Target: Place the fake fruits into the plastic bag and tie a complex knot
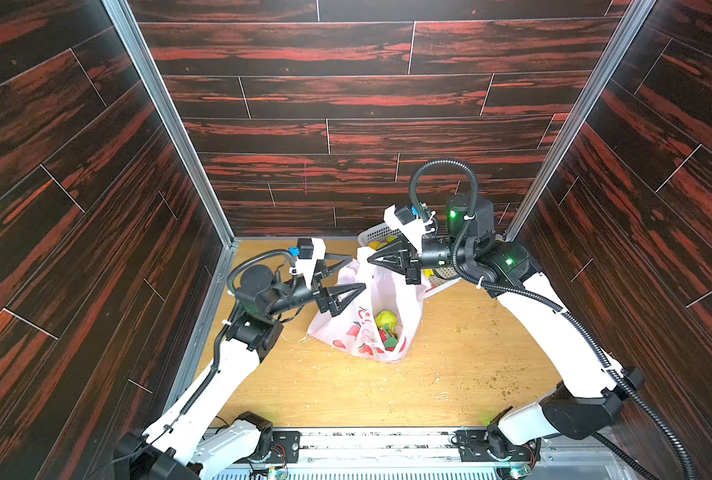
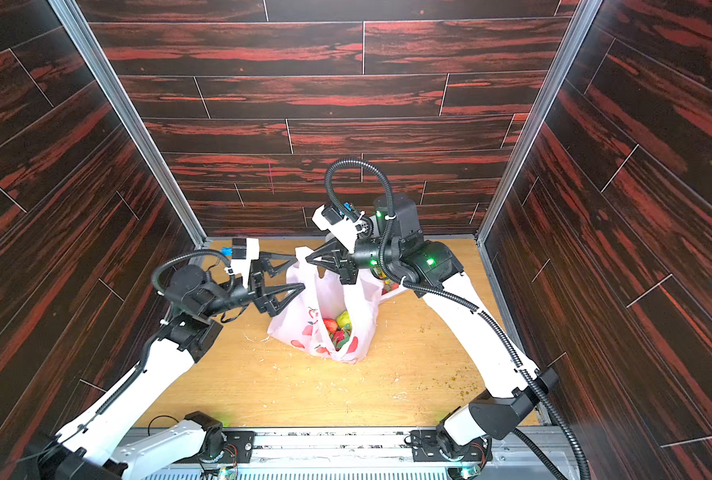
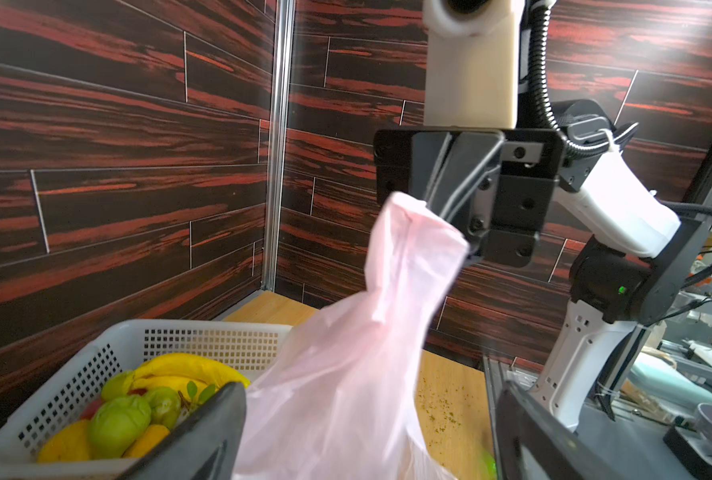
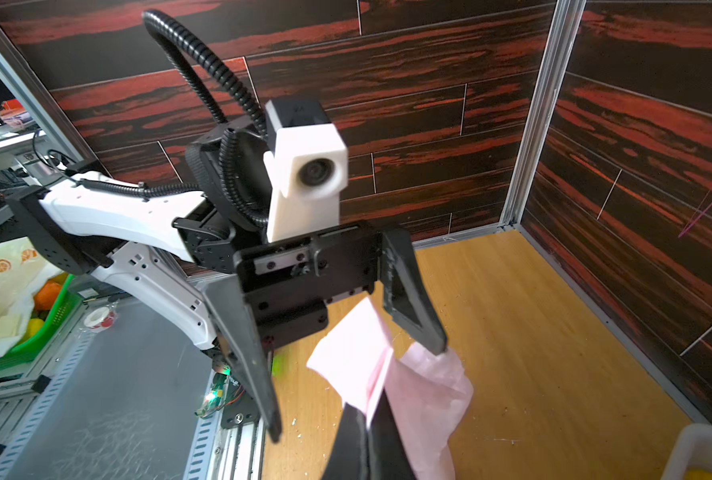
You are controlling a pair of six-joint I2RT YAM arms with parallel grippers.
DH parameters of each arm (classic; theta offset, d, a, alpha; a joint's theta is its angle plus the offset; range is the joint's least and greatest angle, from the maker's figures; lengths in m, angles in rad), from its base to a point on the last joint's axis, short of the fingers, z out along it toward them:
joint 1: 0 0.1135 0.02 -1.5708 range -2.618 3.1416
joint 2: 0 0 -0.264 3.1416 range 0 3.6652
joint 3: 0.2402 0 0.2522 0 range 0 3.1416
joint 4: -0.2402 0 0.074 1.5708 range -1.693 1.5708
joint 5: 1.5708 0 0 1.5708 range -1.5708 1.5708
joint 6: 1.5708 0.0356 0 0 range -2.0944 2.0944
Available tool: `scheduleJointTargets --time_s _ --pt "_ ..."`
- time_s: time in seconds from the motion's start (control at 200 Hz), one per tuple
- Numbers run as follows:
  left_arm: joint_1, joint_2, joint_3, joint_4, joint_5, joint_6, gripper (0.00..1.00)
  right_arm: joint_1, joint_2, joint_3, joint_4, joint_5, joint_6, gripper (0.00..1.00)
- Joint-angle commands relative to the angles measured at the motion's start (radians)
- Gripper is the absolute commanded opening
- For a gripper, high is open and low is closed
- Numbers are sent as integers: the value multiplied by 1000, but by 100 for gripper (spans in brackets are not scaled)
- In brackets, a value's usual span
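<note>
Currently on the counter: one bag, one basket, two end effectors

Plastic bag (image 1: 358, 332): one, pale pink with red prints, bottom resting mid-counter (image 1: 470, 374), mouth upward.
Strap handle (image 1: 362, 252): one seen raised, pinched in the right end effector (image 1: 370, 259), which is clamped tight on it.
Left end effector (image 1: 357, 273): one, spread wide at the bag's upper edge, gripping nothing.
Fake fruits (image 2: 344, 319) inside the bag: three visible in a top view, one yellow-green and two red.
White perforated basket (image 3: 204, 332): one, behind the bag, holding two bananas (image 3: 188, 368), at least two green fruits (image 3: 117, 419), plus yellow pieces I cannot count.
</note>
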Motion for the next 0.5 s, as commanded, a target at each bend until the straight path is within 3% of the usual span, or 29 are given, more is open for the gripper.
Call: scheduleJointTargets --time_s 0.0,0.291,0.496 --pt "-9 31 38 55 19 26 96 -1 5 34 7 -37 11 0" --pt "-27 63 68 57 -2 56 90 -1 5 34 -24 -39 6 0" --pt "-27 -23 95 -192 -53 228 85 0 -9 31 -37 -13 -1 0"
